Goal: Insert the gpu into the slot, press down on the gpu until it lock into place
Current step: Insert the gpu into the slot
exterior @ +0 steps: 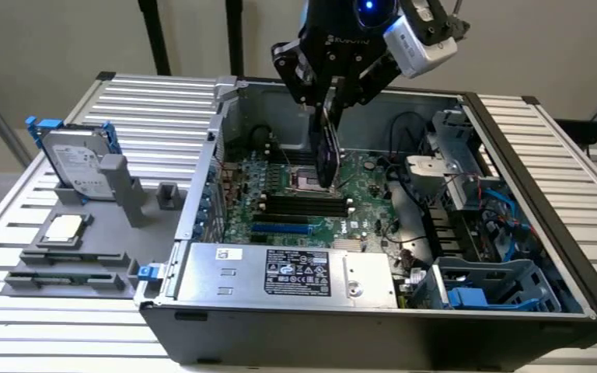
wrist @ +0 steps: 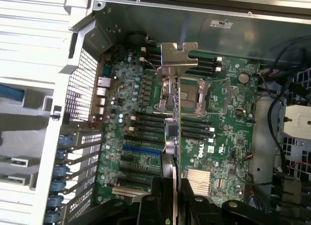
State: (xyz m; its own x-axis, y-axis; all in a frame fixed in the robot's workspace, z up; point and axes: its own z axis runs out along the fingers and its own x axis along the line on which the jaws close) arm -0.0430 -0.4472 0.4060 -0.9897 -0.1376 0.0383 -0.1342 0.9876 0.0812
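Observation:
The gpu [exterior: 326, 151] is a thin black card, seen edge-on, hanging upright above the green motherboard inside the open computer case. My gripper [exterior: 332, 93] is shut on its upper edge. In the wrist view the gpu [wrist: 171, 132] runs away from my gripper [wrist: 170, 188], with its metal end bracket [wrist: 179, 55] at the far end. The slot [exterior: 283, 230], a bright-blue strip, lies on the board below the card and toward the exterior view's left. In the wrist view the slot [wrist: 141, 150] sits beside the card's line, apart from it.
Black memory slots [exterior: 301, 206] and a CPU socket [wrist: 194, 96] lie under the card. A silver power supply [exterior: 288, 272] fills the case's near side, and a drive cage [exterior: 485, 289] with cables sits at the exterior view's right. A hard drive [exterior: 78, 167] stands on a grey fixture outside.

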